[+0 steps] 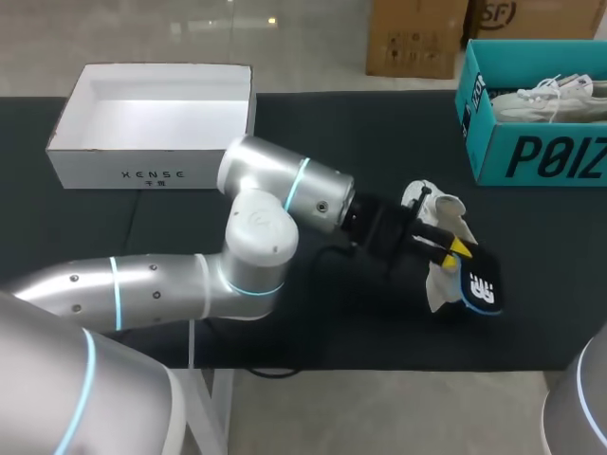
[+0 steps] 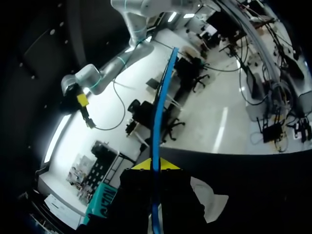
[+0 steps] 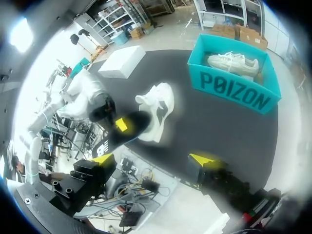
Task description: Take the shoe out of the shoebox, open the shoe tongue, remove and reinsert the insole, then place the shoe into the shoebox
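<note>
the right pincer [image 3: 153,161] hangs at the near right corner, above the edge of the surface [image 1: 360,123], its two yellow-tipped fingers spread wide with nothing between them. ahead of it the left arm [image 1: 275,204] comes in from the left and reaches past the middle. the left pincer [image 1: 453,248] is closed narrow on the insole [image 1: 482,289], a dark piece with a blue rim and a white mark. in the left wrist view the blue rim runs edge-on straight out between the two yellow tips. the white shoe [image 1: 446,210] lies on the dark surface just under and beside that pincer, out of the box; whether the insole touches the shoe i cannot tell. farther back on the right stands the teal shoebox [image 1: 531,156], open, with a second shoe [image 1: 550,100] lying inside. at the far left sits an open white box [image 1: 152,171], well apart from the shoe.
</note>
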Available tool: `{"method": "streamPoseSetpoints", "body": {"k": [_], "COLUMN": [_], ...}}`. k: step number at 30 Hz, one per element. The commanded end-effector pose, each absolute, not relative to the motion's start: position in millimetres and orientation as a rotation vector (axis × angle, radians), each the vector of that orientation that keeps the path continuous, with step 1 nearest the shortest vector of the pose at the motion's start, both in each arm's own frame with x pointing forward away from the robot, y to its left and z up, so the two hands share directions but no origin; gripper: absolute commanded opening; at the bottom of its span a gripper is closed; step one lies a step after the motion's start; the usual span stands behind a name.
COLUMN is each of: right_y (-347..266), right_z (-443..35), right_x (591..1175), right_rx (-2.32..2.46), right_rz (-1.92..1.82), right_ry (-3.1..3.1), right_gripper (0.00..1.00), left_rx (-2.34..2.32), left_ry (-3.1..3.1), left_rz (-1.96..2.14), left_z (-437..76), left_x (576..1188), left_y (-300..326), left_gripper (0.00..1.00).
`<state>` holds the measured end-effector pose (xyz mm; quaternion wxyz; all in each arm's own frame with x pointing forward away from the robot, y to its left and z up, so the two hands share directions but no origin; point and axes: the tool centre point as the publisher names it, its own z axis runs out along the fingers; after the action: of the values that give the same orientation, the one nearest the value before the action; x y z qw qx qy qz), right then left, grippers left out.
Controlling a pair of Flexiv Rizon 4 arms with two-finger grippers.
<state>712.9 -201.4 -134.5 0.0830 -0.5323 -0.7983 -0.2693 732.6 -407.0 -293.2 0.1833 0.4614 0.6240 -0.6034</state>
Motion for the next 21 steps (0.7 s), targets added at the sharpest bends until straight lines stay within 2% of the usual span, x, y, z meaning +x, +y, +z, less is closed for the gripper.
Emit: {"method": "streamPoseSetpoints", "body": {"k": [1,21], "right_y": [-201.5,-201.5], "right_z": [-134.9,-134.9], "right_x": [713.8,713.8], "right_rx": [-1.59,-1.59], "right_rz": [-0.799,-0.799], "right_ry": [-2.383,-2.383], "right_gripper": [1.0,1.0], "left_rx": [1.31,1.244], "left_ry": [1.735,1.836], "left_rz": [-1.704,-1.657], "left_z": [-299.4,-316.4], "left_x": [739.4,764.0], "left_y": [-411.7,-394.9], "left_gripper": [0.0,0.0]}}
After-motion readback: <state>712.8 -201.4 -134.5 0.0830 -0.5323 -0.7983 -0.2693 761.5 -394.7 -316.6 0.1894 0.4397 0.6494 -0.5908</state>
